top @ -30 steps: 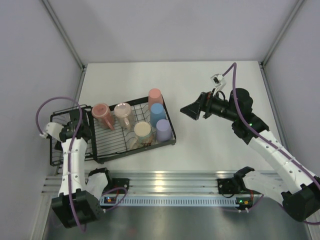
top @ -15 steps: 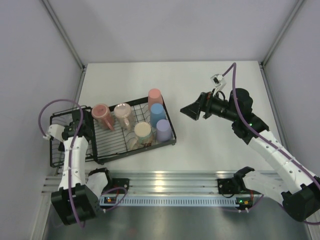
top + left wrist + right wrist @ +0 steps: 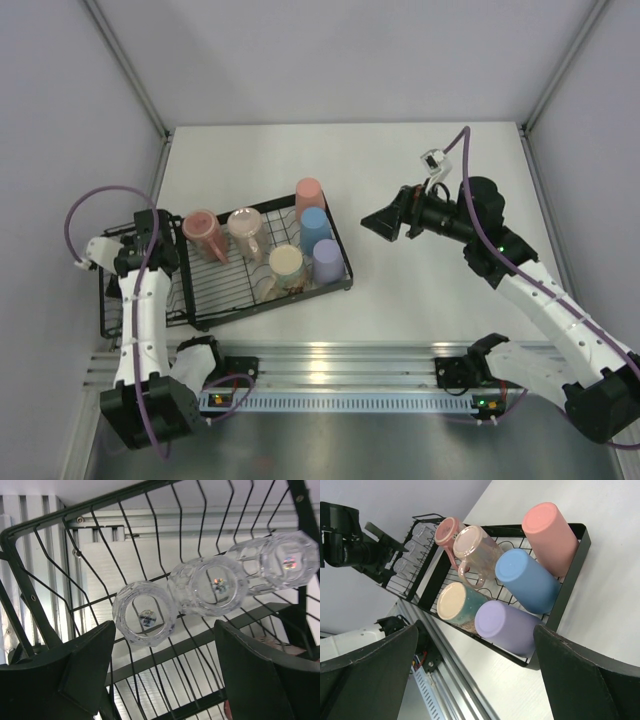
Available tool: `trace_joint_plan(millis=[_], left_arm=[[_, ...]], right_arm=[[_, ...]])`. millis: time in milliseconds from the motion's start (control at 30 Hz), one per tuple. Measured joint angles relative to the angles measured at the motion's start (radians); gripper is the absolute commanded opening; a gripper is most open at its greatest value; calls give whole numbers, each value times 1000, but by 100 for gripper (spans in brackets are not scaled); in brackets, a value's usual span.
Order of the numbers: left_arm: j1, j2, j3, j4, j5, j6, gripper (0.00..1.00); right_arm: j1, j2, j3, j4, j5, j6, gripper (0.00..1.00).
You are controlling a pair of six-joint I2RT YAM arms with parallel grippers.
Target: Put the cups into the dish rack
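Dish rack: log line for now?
dish rack: tumblers and mugs loaded | basket section: three clear glasses in | left jaws: open, empty, facing glasses | right jaws: open, empty

I see a flat white matte surface (image 3: 420, 300), plain pale grey walls (image 3: 340, 50) on three sides, slanted aluminium corner struts (image 3: 125, 65), a ribbed aluminium rail (image 3: 340, 360) at the near edge. Soft, even light.

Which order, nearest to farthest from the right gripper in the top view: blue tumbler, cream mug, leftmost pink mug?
1. The blue tumbler, right end of the dish rack, facing the right gripper.
2. The cream mug, rack's near side.
3. The leftmost pink mug, rack's left.
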Motion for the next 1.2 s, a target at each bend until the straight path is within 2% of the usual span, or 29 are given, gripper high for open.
trace_joint_plan(millis=[500, 567, 633, 667, 767, 800, 900, 1067, 1200], left_arm=[[1, 13, 163, -11, 38, 68, 84], [4, 13, 184, 41, 108, 141, 78], [6, 10, 192, 132, 259, 237, 74], [6, 10, 192, 177, 349, 282, 75], [-7, 10, 192, 325, 614, 368, 98], [-17, 12, 192, 370, 679, 381, 98], [-93, 40, 198, 486, 835, 401, 98], [-401, 169, 243, 629, 966, 457, 98], [-591, 218, 245, 717, 1079, 508, 98]], right_arm=[[0, 47, 3, -2, 1, 2, 99], [0, 51, 3, -2, 0, 2, 100], [0, 60, 7, -5, 2, 1, 99], [0, 67, 11, -7, 4, 0, 99], [0, 90, 35, -35, 32, -11, 99], [0, 98, 44, -50, 45, -17, 99], [0, 117, 76, -95, 97, -42, 99], [-2, 124, 135, -148, 204, -71, 99], [-2, 115, 154, -157, 269, -87, 99]])
